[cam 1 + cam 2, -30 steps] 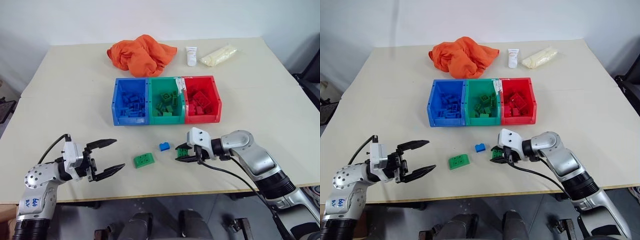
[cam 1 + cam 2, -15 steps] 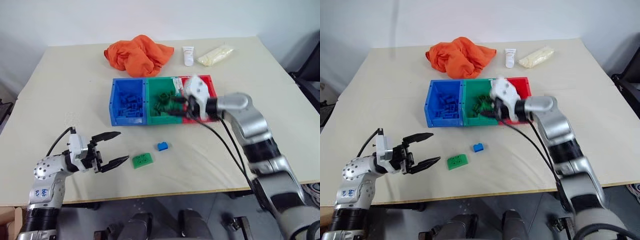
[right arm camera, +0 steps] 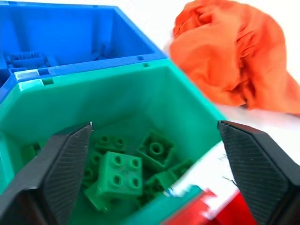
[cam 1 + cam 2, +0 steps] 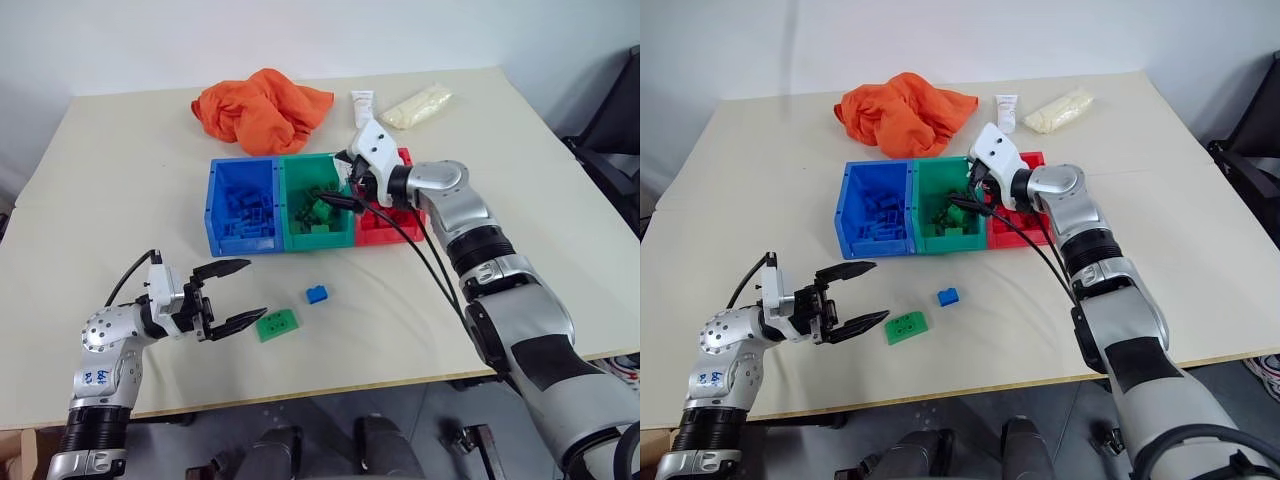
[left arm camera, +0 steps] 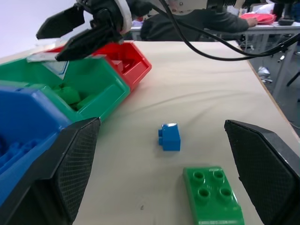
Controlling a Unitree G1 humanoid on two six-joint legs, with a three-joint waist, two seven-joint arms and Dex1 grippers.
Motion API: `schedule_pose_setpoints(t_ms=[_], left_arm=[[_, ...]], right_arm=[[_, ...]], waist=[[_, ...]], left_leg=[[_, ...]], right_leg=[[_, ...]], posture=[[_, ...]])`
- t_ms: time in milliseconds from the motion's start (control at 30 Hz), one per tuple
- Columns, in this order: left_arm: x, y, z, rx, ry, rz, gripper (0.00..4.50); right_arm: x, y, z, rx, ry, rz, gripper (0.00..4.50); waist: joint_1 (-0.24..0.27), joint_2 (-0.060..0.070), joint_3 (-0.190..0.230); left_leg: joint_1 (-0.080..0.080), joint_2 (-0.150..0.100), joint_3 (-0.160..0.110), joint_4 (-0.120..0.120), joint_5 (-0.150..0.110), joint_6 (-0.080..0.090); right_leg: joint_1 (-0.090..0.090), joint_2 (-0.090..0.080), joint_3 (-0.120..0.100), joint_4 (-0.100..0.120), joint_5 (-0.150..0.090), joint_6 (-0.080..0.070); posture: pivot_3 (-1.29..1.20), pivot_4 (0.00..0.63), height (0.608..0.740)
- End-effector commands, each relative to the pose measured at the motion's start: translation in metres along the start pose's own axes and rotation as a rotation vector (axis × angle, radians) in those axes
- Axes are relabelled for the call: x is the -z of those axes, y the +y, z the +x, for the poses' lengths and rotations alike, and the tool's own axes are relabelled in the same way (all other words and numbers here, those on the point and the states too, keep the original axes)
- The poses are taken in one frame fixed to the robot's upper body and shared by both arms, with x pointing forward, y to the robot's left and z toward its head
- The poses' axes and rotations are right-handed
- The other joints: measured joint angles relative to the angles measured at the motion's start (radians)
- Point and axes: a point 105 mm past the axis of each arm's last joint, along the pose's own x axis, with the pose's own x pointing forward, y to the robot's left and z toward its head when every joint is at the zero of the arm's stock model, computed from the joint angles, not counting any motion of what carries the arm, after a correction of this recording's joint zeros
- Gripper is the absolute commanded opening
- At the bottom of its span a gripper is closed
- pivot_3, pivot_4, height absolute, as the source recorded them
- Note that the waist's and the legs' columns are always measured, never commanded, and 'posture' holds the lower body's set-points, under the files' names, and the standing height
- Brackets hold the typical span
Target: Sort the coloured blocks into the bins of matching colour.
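The right gripper (image 4: 345, 190) hangs spread and empty over the green bin (image 4: 300, 170), evidently for a drop. Near-left, the left gripper (image 4: 240, 297) gapes beside the loose green block (image 4: 277, 324); a blue block (image 4: 318, 294) lies just right.

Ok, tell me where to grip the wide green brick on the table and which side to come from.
Take the wide green brick across its two long flat sides, coming in from its left, where the open left tool already stands close beside it. It lies flat with studs up and one end sloped, so the top and that end probably give poor purchase. The small blue brick lies apart, clear of the approach.
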Motion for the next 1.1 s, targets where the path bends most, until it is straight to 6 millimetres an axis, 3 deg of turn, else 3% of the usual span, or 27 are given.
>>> schedule_pose_setpoints(t_ms=[33, 200, 333, 500, 600, 733, 800, 967, 1100], left_arm=[[-0.003, 0.001, 0.0, 0.015, -0.02, 0.01, 4.5], [-0.001, 0.006, -0.001, 0.021, -0.021, 0.002, 4.5], [0.004, 0.01, -0.002, 0.023, -0.015, -0.009, 4.5], [0.007, 0.013, -0.005, 0.024, -0.012, -0.02, 4.5], [0.008, 0.014, -0.007, 0.025, -0.009, -0.021, 4.5], [0.008, 0.015, -0.009, 0.028, -0.007, -0.021, 4.5], [0.007, 0.015, -0.008, 0.029, -0.008, -0.019, 4.5], [0.005, 0.009, -0.006, 0.033, -0.018, -0.015, 4.5], [0.002, 0.002, -0.007, 0.022, -0.024, -0.01, 4.5]], right_arm=[[-0.022, 0.008, -0.02, -0.073, -0.109, -0.053, 4.46], [-0.015, 0.034, -0.057, -0.156, -0.113, -0.062, 4.46], [0.003, 0.056, -0.104, -0.19, -0.071, 0.001, 4.46], [0.051, 0.074, -0.179, -0.194, 0.207, 0.099, 4.46], [0.058, 0.075, -0.195, -0.167, 0.259, 0.122, 4.46], [0.057, 0.078, -0.194, -0.17, 0.268, 0.131, 4.46], [0.054, 0.082, -0.182, -0.196, 0.25, 0.127, 4.46], [0.047, 0.103, -0.144, -0.333, 0.188, 0.119, 4.46], [0.041, 0.124, -0.101, -0.452, 0.13, 0.102, 4.46]], waist=[[0.003, 0.0, 0.0], [0.012, 0.0, 0.0], [0.031, 0.0, 0.0], [0.054, 0.0, 0.0], [0.053, 0.0, 0.0], [0.05, 0.0, 0.0], [0.052, 0.0, 0.0], [0.056, 0.0, 0.0], [0.053, 0.0, 0.0]], left_leg=[[0.0, 0.001, 0.0, 0.0, 0.0, 0.0], [-0.001, 0.0, -0.001, 0.001, 0.0, 0.0], [-0.001, 0.0, -0.001, 0.002, 0.0, 0.0], [-0.001, -0.001, 0.0, 0.002, -0.001, 0.001], [-0.001, -0.001, 0.005, 0.003, -0.001, 0.001], [0.002, 0.004, 0.01, 0.003, -0.001, 0.001], [0.001, 0.003, 0.01, 0.003, -0.001, 0.001], [0.001, 0.004, 0.009, 0.003, -0.002, 0.001], [0.001, 0.003, 0.008, 0.003, -0.002, 0.001]], right_leg=[[0.0, 0.0, 0.0, 0.0, 0.0, 0.0], [0.001, -0.001, 0.0, 0.0, 0.0, 0.0], [0.001, -0.001, 0.0, -0.001, 0.0, 0.0], [0.001, -0.001, 0.0, -0.003, 0.0, 0.0], [0.001, -0.001, 0.001, -0.003, 0.0, 0.0], [0.001, 0.002, 0.001, -0.003, 0.0, -0.001], [0.001, 0.002, 0.002, -0.003, 0.0, -0.001], [0.001, 0.002, 0.002, -0.003, 0.0, -0.001], [0.001, 0.002, 0.003, -0.004, 0.0, -0.001]], posture=[[0.0, 0.15, 0.74], [0.0, 0.15, 0.74], [0.0, 0.15, 0.74], [0.0, 0.15, 0.74], [0.0, 0.15, 0.74], [0.0, 0.15, 0.74], [0.0, 0.15, 0.74], [0.0, 0.15, 0.74], [0.0, 0.15, 0.74]])
